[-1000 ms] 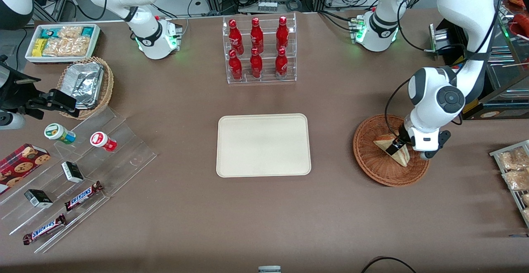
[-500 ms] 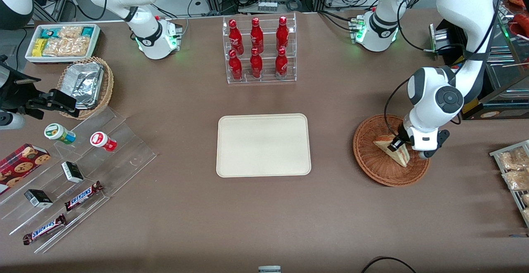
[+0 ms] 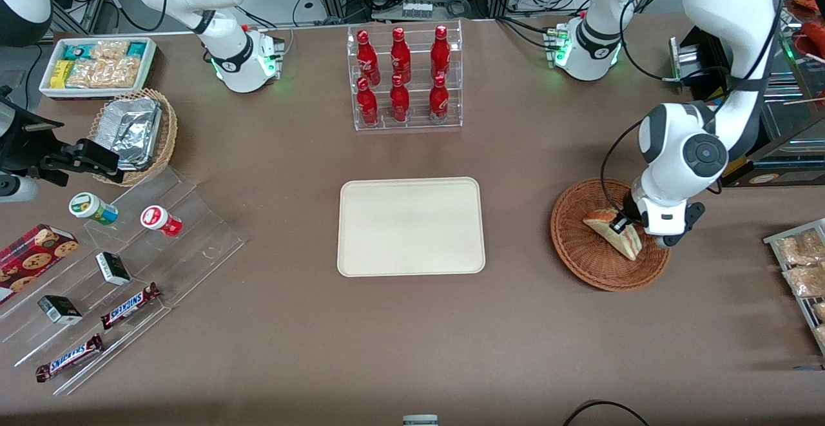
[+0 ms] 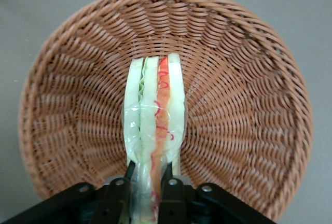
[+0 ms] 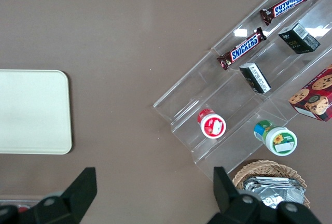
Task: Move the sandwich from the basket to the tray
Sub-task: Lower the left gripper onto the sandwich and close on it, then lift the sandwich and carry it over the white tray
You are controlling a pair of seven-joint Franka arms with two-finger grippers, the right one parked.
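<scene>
The sandwich [image 3: 612, 232] is a wrapped white-bread wedge with red and green filling. It is in the reddish-brown wicker basket [image 3: 580, 245] toward the working arm's end of the table. My left gripper [image 3: 622, 225] is over the basket, shut on the sandwich. In the left wrist view the black fingers [image 4: 167, 182] pinch the sandwich [image 4: 155, 110] from both sides over the basket [image 4: 249, 99], and its filling edge faces the camera. The cream-white tray [image 3: 411, 226] lies bare in the middle of the table and shows in the right wrist view [image 5: 31, 111].
A clear rack of red bottles [image 3: 403, 78] stands farther from the front camera than the tray. A wire rack of bagged snacks [image 3: 802, 271] is at the working arm's table edge. A clear stepped display with snacks [image 3: 116, 271] and a tan foil basket [image 3: 135, 133] are toward the parked arm's end.
The gripper has tilted the sandwich slightly in the basket; the wedge now stands more on edge. The wrist has stayed at the same height.
</scene>
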